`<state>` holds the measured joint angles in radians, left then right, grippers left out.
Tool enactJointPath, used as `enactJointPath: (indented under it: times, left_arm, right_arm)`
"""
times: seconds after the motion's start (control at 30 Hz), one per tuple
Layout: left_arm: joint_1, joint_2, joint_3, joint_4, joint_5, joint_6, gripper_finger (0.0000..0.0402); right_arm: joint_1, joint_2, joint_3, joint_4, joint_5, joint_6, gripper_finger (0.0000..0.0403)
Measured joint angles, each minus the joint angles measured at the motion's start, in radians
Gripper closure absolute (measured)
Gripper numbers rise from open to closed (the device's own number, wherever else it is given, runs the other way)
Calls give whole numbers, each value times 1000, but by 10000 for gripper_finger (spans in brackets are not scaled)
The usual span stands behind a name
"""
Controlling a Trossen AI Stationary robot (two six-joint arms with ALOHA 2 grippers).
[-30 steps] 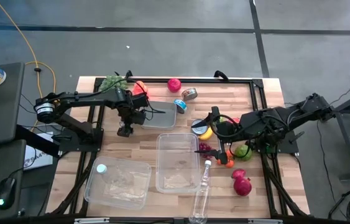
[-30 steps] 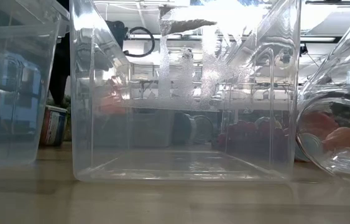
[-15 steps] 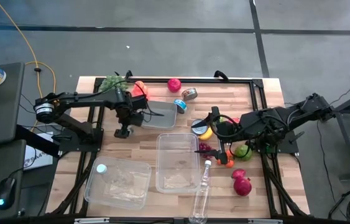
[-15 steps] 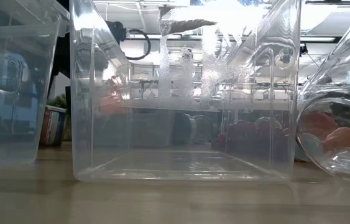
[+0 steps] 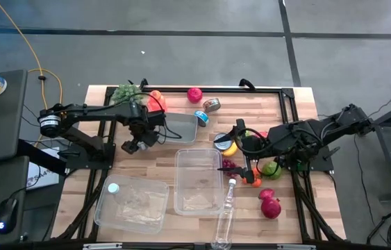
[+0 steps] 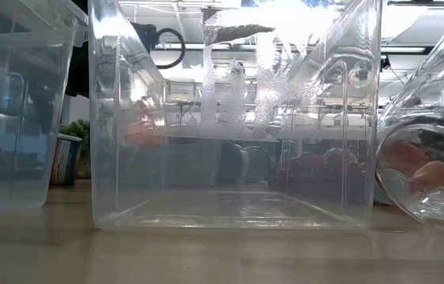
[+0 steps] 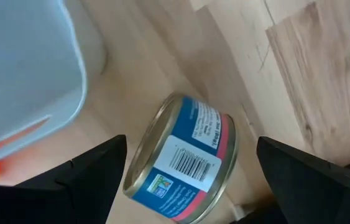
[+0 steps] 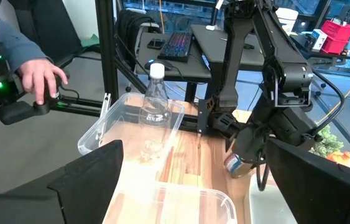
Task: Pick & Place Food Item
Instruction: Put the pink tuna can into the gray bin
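Observation:
A blue-and-pink labelled can (image 7: 184, 165) stands on the wood table, left of the middle clear container; it also shows in the low view (image 6: 67, 158) and the right wrist view (image 8: 233, 163). My left gripper (image 5: 134, 145) hangs just above the can, fingers open, one on either side of it and clear of it. The high view hides the can under this gripper. My right gripper (image 5: 237, 147) waits open at the table's right, beside a yellow food item (image 5: 231, 148).
A grey bin (image 5: 179, 127) sits right of my left gripper. Two clear containers (image 5: 198, 182) (image 5: 132, 203) and a lying bottle (image 5: 225, 212) fill the near side. Fruit lies along the far edge (image 5: 194, 94) and at the right (image 5: 270, 207). A person's hand (image 8: 41, 78) shows beyond the table.
My left gripper has turned above the can, drifting slightly toward the table's left edge. The can has stayed standing where it was on the table. My right arm has kept still.

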<state>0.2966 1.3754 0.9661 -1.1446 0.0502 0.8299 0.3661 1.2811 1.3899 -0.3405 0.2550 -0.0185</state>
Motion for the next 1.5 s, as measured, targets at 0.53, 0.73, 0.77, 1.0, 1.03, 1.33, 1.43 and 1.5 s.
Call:
enactJointPath:
  times: [0.53, 0.73, 0.77, 1.0, 1.03, 1.33, 1.43, 1.5]
  left_arm:
    - [59, 75, -2, 4, 0, 190, 50]
    - [59, 151, -2, 4, 0, 178, 50]
    - [59, 165, -2, 4, 0, 162, 50]
    - [59, 203, 2, 0, 38, 140, 50]
    - [60, 201, 1, 1, 49, 152, 50]
    - [63, 201, 0, 18, 64, 168, 50]
    - [68, 201, 0, 19, 67, 168, 53]
    - [68, 201, 0, 20, 66, 168, 58]
  right_arm:
    - [0, 0, 0, 0, 0, 22, 20]
    - [0, 0, 0, 0, 0, 22, 20]
    - [0, 0, 0, -1, 0, 23, 20]
    - [0, 0, 0, -2, 4, 21, 20]
    - [0, 0, 0, -2, 5, 19, 20]
    - [-7, 0, 0, -2, 4, 16, 20]
    - [-22, 0, 0, -3, 3, 17, 20]
    - [-23, 0, 0, -5, 5, 17, 20]
